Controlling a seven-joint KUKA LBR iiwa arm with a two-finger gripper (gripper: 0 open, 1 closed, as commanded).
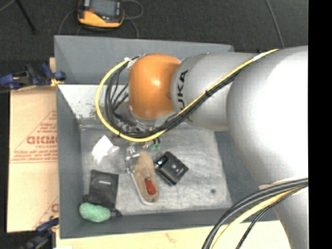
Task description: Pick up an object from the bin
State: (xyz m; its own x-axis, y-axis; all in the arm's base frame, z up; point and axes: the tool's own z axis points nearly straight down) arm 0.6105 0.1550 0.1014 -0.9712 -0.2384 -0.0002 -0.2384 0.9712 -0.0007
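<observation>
You have light falling from above; the big silver-grey arm casing (259, 97) at the right of the frame is the brightest surface, nearly washed out; the rounded orange wrist cover (150, 84) carries a soft sheen; just beneath it, shadow darkens the floor of the grey metal bin (207, 165); the black ground (181, 9) along the top is dim.

Arm (254, 102): big silver-grey rounded links w/ smooth casing, the bulkiest at right. Wrist end capped by a glossy orange dome cover (150, 84). Black "KUKA" lettering (182, 90) on the link next to the cover, only partly readable. Thin yellow cable (231, 78) runs along the casing & loops round the cover, w/ black cables (111, 97) bundled beside it. More black + yellow cables (244, 204) at lower right.
</observation>
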